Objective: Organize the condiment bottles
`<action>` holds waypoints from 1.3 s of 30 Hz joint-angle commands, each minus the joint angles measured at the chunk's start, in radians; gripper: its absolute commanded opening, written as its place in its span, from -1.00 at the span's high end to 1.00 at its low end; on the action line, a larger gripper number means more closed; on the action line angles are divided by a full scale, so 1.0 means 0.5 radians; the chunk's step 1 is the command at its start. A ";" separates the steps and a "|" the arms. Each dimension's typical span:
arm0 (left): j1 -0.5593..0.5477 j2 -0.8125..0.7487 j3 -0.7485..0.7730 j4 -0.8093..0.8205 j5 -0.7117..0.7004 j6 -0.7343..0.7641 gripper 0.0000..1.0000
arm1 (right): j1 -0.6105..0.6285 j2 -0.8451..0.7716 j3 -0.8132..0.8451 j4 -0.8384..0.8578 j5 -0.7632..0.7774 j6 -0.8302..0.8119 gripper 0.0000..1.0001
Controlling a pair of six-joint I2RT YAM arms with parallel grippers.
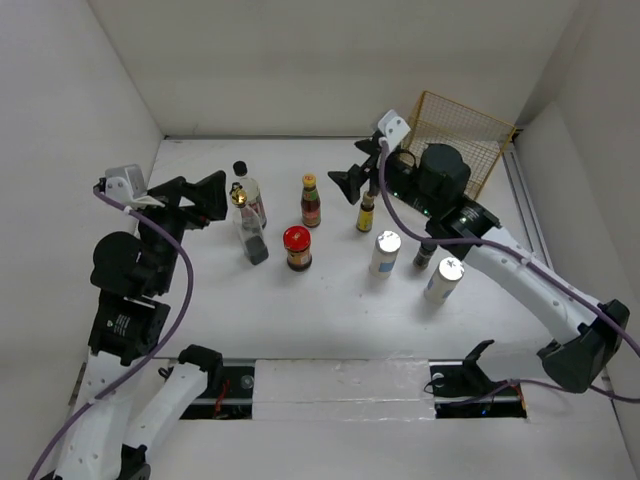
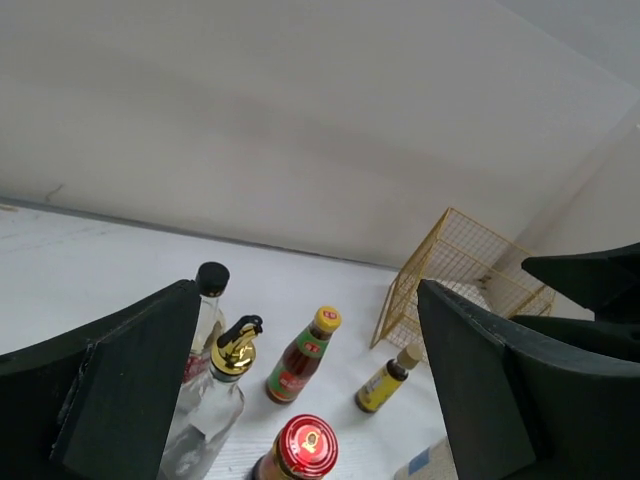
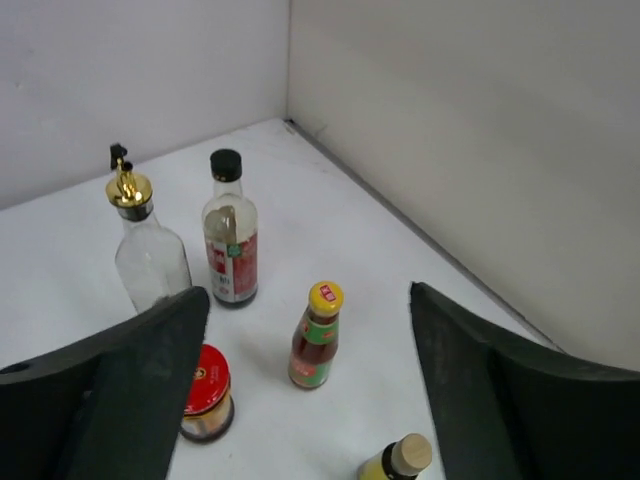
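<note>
We see the bottles (image 1: 311, 203) all standing upright on the bench (image 1: 330, 330), none held. Our right jaws gape wide and empty with the tan-capped bottle (image 3: 398, 462) just below, between them, so that arm is nearer it. Our left jaws, equally wide, frame the spout bottle (image 2: 232, 365).

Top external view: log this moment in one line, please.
left pincer open, empty | right pincer open, empty | condiment bottles upright, scattered mid-table | gold basket back right
</note>
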 commanded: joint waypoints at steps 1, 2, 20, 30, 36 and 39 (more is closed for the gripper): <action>-0.004 -0.013 -0.066 0.122 0.065 0.009 -0.73 | 0.050 0.042 -0.022 0.124 -0.058 -0.027 -0.64; -0.004 -0.014 -0.084 0.140 0.065 0.009 -0.70 | 0.068 0.076 -0.022 0.142 -0.101 -0.027 -0.43; -0.004 -0.210 -0.293 0.220 -0.404 -0.064 -0.50 | 0.323 1.024 0.419 0.186 -0.371 -0.208 -0.84; -0.004 -0.231 -0.312 0.195 -0.506 -0.046 -0.50 | 0.397 1.349 0.833 0.345 -0.552 -0.184 -0.87; -0.004 -0.256 -0.333 0.223 -0.484 -0.046 -0.50 | 0.397 1.484 0.956 0.422 -0.595 -0.114 -0.87; -0.004 -0.256 -0.333 0.223 -0.466 -0.046 -0.50 | 0.397 1.567 1.021 0.511 -0.641 -0.043 -0.78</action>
